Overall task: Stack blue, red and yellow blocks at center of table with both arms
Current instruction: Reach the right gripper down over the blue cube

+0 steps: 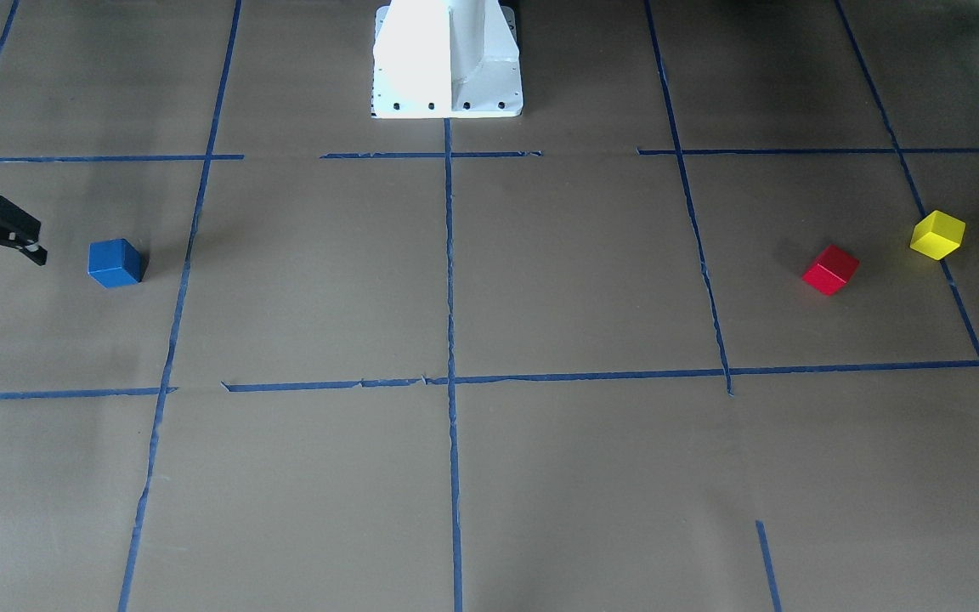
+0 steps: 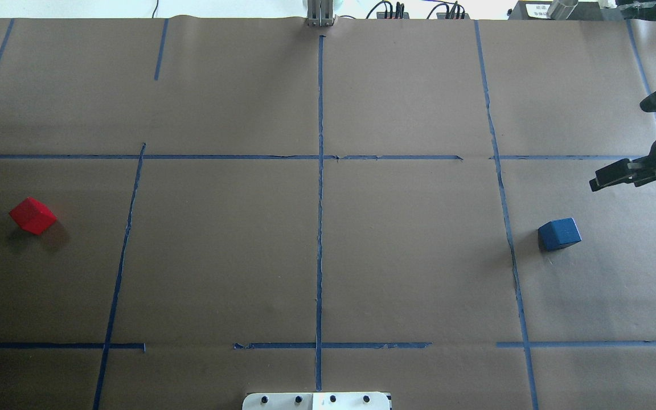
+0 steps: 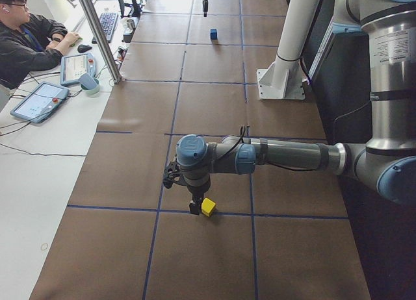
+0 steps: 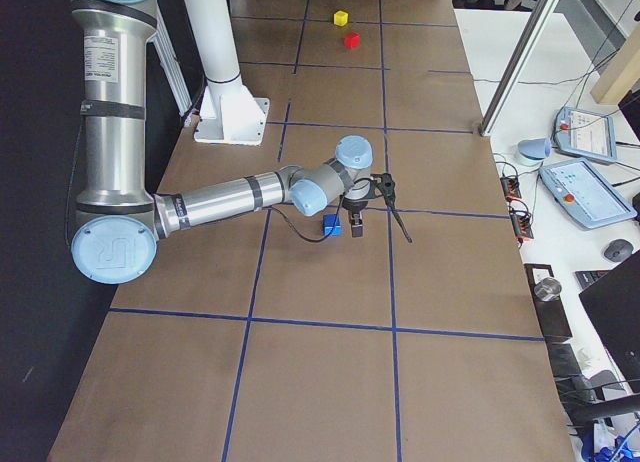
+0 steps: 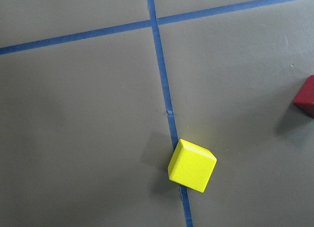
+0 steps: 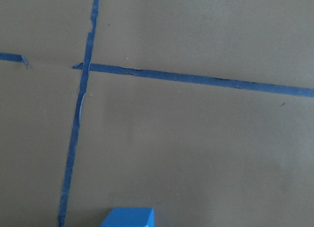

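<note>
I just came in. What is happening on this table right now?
Two robot arms are about to stack three blocks. The right gripper, open, hovers near the blue block. The left gripper hangs high above the yellow block, with the red block not far off. All three lie apart on the table; nothing is stacked yet.

Three blocks (image 1: 116, 263) (image 1: 830, 269) (image 1: 937, 235), two arms (image 3: 286, 156) (image 4: 240, 195), one person (image 3: 26, 40)

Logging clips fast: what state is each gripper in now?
Left gripper: holding nothing; open or closed cannot be told, seen only from the side.
Right gripper: open, holding nothing.
</note>
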Robot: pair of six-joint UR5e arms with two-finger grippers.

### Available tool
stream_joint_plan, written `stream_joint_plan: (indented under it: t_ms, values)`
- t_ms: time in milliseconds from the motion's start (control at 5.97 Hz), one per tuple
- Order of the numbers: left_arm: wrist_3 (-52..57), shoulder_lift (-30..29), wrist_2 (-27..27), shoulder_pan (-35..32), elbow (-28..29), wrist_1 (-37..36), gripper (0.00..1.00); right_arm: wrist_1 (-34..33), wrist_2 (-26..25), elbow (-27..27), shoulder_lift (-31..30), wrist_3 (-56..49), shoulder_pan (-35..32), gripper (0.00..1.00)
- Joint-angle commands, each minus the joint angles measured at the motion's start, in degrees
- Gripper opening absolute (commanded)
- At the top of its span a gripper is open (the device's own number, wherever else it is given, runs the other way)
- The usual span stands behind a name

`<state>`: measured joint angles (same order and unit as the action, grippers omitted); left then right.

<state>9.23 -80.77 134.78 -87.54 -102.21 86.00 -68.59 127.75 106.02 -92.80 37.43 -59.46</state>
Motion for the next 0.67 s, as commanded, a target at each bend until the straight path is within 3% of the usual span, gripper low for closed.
stream_joint_plan:
  t_ms: [0,503]
  values:
    - [0.00,0.09,0.04,0.00,0.00,-0.04,1.00,4.13,-5.30,0.24,-0.36,5.88,6.96,1.00]
    - [0.00,0.09,-0.04,0.00,0.08,-0.04,1.00,5.40,-9.10,-1.76,-0.54,7.31,12.16,1.00]
